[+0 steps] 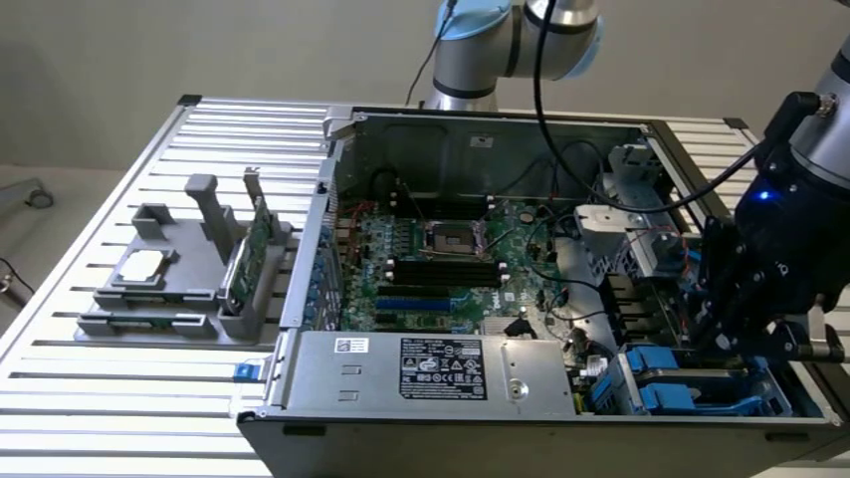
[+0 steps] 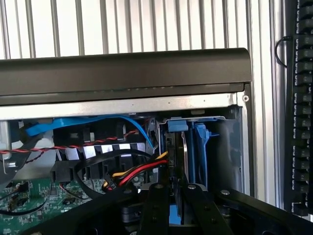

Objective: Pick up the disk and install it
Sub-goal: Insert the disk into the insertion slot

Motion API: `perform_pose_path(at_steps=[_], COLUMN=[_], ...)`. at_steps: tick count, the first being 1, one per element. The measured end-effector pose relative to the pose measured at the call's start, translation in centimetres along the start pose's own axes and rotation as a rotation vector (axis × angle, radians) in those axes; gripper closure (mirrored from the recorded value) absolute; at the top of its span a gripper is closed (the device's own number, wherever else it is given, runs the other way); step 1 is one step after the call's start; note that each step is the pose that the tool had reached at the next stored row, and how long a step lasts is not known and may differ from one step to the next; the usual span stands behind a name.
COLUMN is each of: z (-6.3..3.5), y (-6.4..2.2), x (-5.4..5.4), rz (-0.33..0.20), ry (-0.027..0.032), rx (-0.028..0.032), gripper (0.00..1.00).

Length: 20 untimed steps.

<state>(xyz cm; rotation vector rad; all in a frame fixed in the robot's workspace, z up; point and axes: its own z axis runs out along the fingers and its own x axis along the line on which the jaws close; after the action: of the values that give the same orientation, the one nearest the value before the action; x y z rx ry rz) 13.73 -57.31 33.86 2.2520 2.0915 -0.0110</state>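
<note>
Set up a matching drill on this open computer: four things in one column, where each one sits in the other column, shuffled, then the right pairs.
Things
1. disk
2. green card
3. silver chip
4. labelled power supply

Places
A. lying flat on the grey holder, outside the case
B. inside the case, against its near wall
C. on edge in the gripper, beside a blue rail
D. standing on edge in the grey holder

Pairs: 1-C, 2-D, 3-A, 4-B
</note>
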Motion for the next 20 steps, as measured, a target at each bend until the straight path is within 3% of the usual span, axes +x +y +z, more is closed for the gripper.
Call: perform_pose_path(at_steps=[3, 10, 16, 20], z=[-0.09, -0.07, -0.07, -0.05], y=[0.2, 0.8, 0.92, 1.18], x=[0.0, 0.1, 0.1, 0.1], rz=[0.0, 0.0, -0.002, -0.002], ry=[-0.0006, -0.0014, -0.0032, -0.0039], rx=[0.0082, 0.0198, 0.0444, 0.0553], gripper=[0.84, 0.84, 0.84, 0.84])
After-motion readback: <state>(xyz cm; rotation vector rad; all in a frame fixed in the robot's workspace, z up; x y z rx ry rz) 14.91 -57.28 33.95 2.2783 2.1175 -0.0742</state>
